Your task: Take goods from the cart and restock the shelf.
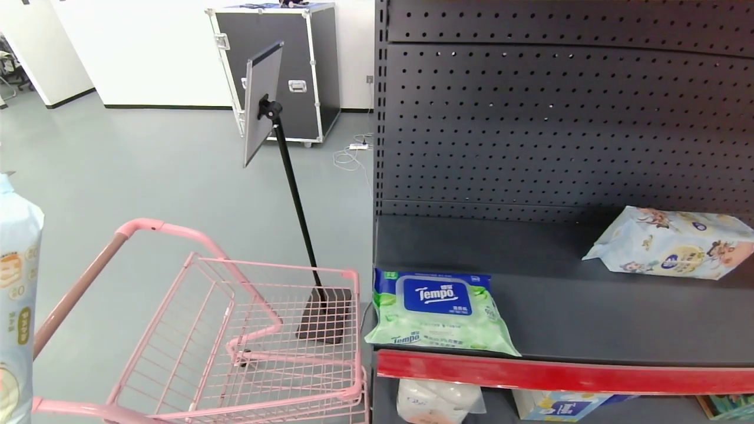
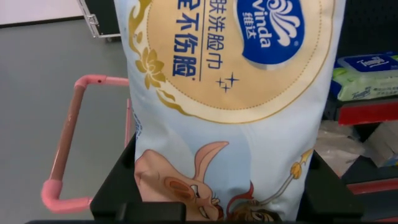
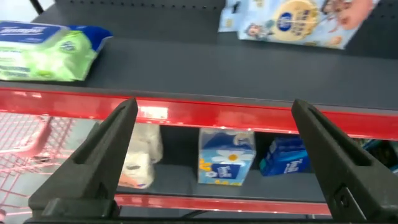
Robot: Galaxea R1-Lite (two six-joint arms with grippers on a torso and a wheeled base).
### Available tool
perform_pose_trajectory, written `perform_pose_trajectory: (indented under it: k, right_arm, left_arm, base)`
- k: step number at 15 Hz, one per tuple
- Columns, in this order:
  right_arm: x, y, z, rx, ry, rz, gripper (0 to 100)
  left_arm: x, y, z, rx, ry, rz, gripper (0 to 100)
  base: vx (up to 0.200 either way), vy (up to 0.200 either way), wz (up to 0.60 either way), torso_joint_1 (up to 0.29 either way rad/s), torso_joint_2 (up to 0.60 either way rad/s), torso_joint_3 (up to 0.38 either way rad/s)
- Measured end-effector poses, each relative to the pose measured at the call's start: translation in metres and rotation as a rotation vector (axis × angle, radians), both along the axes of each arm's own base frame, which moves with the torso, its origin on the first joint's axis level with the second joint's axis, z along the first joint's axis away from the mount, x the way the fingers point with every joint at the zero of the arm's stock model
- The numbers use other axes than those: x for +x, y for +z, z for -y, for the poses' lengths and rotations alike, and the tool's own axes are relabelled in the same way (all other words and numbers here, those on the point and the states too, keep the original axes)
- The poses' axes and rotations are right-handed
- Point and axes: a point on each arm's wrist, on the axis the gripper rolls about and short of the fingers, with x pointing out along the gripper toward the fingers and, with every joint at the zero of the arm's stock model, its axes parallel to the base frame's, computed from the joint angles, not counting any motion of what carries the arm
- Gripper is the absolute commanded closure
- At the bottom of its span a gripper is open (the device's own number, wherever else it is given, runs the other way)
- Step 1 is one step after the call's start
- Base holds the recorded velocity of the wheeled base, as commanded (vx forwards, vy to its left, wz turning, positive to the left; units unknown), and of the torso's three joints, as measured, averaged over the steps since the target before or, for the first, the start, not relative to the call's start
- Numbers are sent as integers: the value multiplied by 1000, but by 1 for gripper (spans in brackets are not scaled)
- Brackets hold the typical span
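My left gripper [image 2: 224,202] is shut on a tall light-blue tissue pack [image 2: 230,93] with cartoon print, held upright above the handle of the pink cart [image 2: 68,130]. In the head view that pack [image 1: 15,294] stands at the far left beside the cart [image 1: 235,330], whose basket holds nothing. On the dark shelf [image 1: 589,312] lie a green and blue wet wipes pack [image 1: 439,312] at the front left and a cartoon tissue pack [image 1: 677,241] at the back right. My right gripper [image 3: 214,109] is open with nothing in it, level with the shelf's red front strip [image 3: 217,115].
A screen on a black pole stand [image 1: 294,194] rises behind the cart. A black flight case [image 1: 277,65] stands by the back wall. The lower shelf holds a white roll pack [image 3: 140,162] and blue boxes [image 3: 227,155]. The shelf's middle is bare.
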Motion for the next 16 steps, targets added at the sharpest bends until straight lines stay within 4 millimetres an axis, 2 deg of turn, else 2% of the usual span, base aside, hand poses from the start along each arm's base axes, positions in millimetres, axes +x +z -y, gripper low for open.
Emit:
perform_pose_trajectory:
  k: [11,16]
  right_arm:
    - [0,0,0,0,0,0,0]
    - [0,0,0,0,0,0,0]
  left_arm:
    - [6,-5,1,45,-25,-35,100]
    - [20,6,3,43,-46,-15,100]
  base:
    - [0,-200,0,1,4,2]
    - [0,-200,0,2,1,5]
